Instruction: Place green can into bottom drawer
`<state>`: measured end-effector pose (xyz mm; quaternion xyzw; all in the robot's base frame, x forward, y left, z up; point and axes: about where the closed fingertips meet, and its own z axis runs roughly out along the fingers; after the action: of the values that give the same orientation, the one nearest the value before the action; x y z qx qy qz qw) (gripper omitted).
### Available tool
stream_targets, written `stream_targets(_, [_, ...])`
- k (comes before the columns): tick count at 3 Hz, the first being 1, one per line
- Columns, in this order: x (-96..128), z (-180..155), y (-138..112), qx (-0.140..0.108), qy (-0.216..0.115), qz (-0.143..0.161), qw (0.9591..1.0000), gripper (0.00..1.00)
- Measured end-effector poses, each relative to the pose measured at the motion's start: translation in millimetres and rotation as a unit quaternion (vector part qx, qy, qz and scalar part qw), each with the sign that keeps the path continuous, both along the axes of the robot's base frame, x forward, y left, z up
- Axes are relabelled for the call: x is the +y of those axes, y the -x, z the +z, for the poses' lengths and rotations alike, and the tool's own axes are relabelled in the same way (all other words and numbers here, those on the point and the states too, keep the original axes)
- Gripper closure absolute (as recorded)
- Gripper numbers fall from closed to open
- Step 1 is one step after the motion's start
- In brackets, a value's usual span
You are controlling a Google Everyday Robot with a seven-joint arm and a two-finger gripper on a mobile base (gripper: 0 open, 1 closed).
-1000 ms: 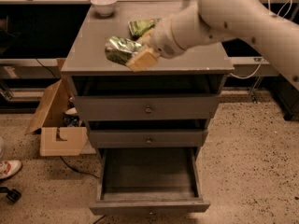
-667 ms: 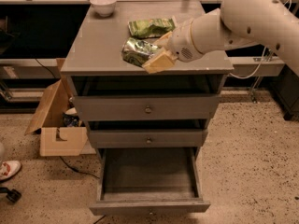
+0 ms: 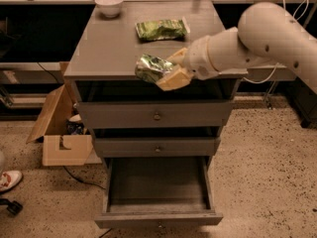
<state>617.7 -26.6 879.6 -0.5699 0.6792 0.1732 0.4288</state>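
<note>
1. While the gripper (image 3: 172,69) is clamped on the green can (image 3: 150,67), the can sits at the front edge of the cabinet top (image 3: 106,46), directly above the bottom drawer (image 3: 157,217), which is pulled out and shows a bare floor.
2. Handling, my read: thin dented metal, so light and probably empty. It crushes easily and the shiny skin is slick. Moderate squeeze only.
3. Grip point: across the body, mid-height, where the tan fingers (image 3: 174,79) hold it now. Dents may make the seat uneven, so watch for twist.
4. Surface: grey wood top, flat and matte. A light-green snack bag (image 3: 161,29) lies further back and a white bowl (image 3: 109,5) sits at the rear left corner, both apart from the can.
5. Two upper drawers (image 3: 156,115) are closed, so the path down the front looks unobstructed.
6. Room: speckled floor (image 3: 260,157), open cardboard box (image 3: 63,144) left of the cabinet, shoe (image 3: 9,179) at far left.
</note>
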Motion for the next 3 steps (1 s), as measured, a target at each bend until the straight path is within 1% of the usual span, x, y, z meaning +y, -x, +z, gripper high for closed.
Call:
stream_targets(1, [-24,-66,16,0.023,-0.019,0.004,0.9995,1.0])
stream_targets(2, [-48,-162,34,0.06,-0.049,-0.002,0.997,1.0])
stream_targets(3, [-57,-227,46,0.088,-0.083,-0.015,0.9925,1.0])
